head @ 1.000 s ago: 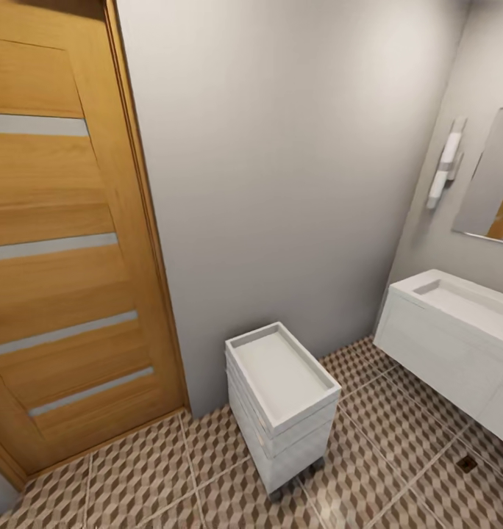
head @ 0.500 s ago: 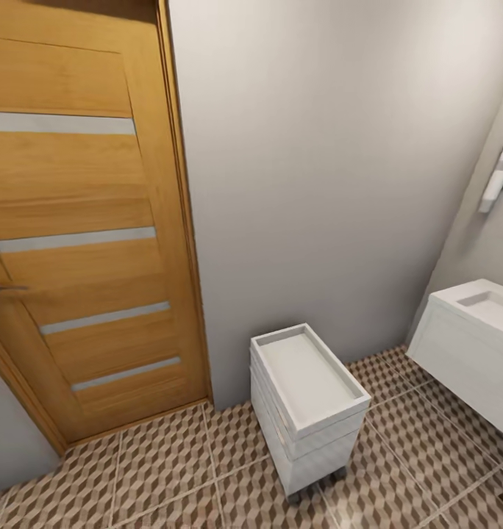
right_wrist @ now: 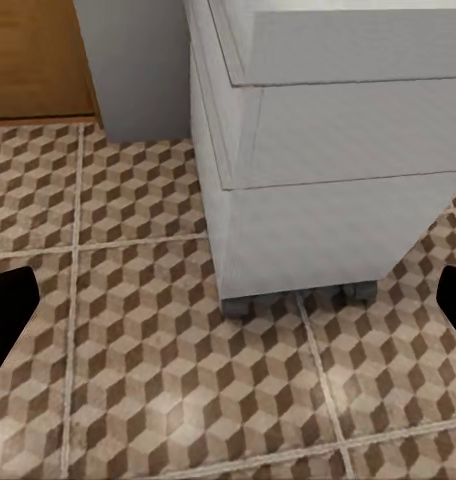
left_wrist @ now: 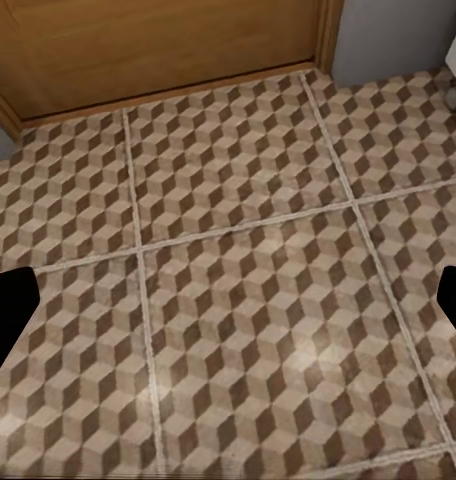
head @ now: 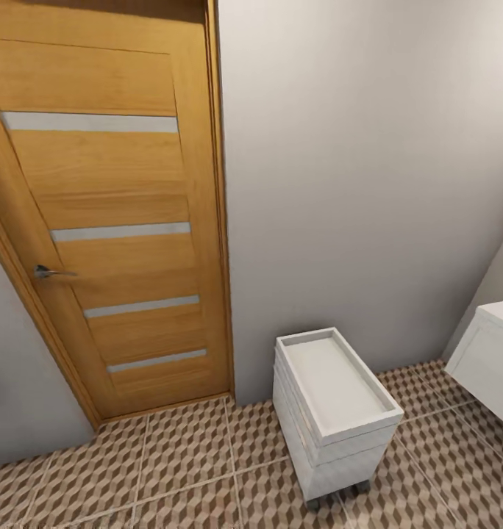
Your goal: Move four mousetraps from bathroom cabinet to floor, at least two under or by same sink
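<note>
The mousetraps are out of view. The bathroom floor [head: 185, 455] with its brown and beige cube tiles runs along the wall. A corner of the white bathroom sink [head: 494, 345] shows at the right edge of the head view. My left gripper [left_wrist: 228, 315] hangs open over bare tiles [left_wrist: 238, 200], its dark fingertips far apart with nothing between them. My right gripper [right_wrist: 228, 305] is open too, low over the floor [right_wrist: 118, 330] and facing a white drawer unit.
A white wheeled drawer unit [head: 332, 411] with a tray top stands against the grey wall, close in front of my right gripper [right_wrist: 328, 150]. A shut wooden door [head: 112, 220] with a metal handle [head: 49, 272] stands at the left, its base in the left wrist view [left_wrist: 158, 40].
The head camera has turned left: the door has come further into view, the drawer unit and sink have slid right, and the mirror and wall lamp have left the picture.
</note>
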### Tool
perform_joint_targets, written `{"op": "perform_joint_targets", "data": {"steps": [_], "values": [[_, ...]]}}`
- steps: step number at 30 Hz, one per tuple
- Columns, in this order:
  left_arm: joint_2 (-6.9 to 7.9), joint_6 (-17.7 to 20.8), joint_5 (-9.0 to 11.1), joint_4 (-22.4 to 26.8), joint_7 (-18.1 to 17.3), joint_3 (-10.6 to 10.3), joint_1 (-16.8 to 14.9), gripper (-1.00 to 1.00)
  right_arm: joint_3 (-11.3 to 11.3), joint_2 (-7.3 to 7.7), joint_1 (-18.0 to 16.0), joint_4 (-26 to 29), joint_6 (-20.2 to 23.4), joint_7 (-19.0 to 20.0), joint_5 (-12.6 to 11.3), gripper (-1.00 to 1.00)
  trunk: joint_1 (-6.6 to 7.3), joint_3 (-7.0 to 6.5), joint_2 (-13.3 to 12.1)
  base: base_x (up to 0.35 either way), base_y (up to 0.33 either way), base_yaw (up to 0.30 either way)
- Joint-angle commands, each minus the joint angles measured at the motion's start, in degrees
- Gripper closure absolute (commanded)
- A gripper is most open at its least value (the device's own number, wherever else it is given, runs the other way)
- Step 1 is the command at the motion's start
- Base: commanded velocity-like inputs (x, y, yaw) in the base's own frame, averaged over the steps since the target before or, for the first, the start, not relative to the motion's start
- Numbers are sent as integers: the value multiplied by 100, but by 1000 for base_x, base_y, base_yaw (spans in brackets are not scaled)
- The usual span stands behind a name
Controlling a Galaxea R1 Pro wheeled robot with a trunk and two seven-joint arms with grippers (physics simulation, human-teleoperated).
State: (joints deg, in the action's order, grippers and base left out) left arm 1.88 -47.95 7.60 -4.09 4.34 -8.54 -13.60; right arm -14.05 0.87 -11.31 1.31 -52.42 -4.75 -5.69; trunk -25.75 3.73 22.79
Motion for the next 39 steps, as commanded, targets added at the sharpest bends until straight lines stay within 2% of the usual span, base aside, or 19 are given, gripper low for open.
{"op": "perform_joint_targets", "data": {"steps": [1,39], "values": [[-3,-30,39,-22,14,-51,-12,-100,-54,1,-3,0,-14,-10,-55,-100,-4,16,13,0,0,269],[-3,-21,39,-22,14,-51,-12,-100,-54,1,-3,0,-14,-17,-54,-100,-4,132,13,0,0,269]]}}
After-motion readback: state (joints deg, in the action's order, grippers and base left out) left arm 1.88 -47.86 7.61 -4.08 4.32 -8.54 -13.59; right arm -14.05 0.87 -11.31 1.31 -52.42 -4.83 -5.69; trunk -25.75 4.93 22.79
